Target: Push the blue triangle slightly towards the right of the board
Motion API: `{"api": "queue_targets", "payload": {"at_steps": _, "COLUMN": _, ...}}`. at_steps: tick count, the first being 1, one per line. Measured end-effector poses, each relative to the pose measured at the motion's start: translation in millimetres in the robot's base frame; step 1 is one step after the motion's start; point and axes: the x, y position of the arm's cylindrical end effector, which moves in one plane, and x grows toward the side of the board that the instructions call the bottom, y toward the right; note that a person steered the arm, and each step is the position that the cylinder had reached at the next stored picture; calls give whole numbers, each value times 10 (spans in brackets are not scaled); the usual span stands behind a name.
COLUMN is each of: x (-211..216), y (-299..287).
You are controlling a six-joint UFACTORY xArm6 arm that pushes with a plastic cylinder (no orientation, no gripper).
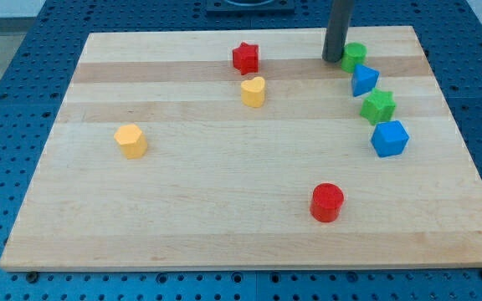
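Note:
The blue triangle lies near the view's upper right on the wooden board. My tip rests on the board just up and to the left of it, right beside a green block of unclear shape that sits above the triangle. The rod rises out of the view's top. Below the triangle is a green star, and below that a blue cube-like block.
A red star and a yellow heart-like block sit at top centre. A yellow hexagon-like block is at the left. A red cylinder is at lower centre-right. The board's right edge is near the blue blocks.

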Motion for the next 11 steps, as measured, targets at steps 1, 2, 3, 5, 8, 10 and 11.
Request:
{"api": "queue_targets", "payload": {"at_steps": 1, "x": 8, "y": 43}}
{"api": "queue_targets", "payload": {"at_steps": 2, "x": 17, "y": 131}}
{"api": "queue_targets", "payload": {"at_steps": 3, "x": 30, "y": 212}}
{"api": "queue_targets", "payload": {"at_steps": 5, "x": 381, "y": 104}}
{"api": "queue_targets", "payload": {"at_steps": 8, "x": 647, "y": 6}}
{"api": "queue_targets", "payload": {"at_steps": 10, "x": 667, "y": 281}}
{"api": "queue_targets", "payload": {"at_steps": 11, "x": 667, "y": 321}}
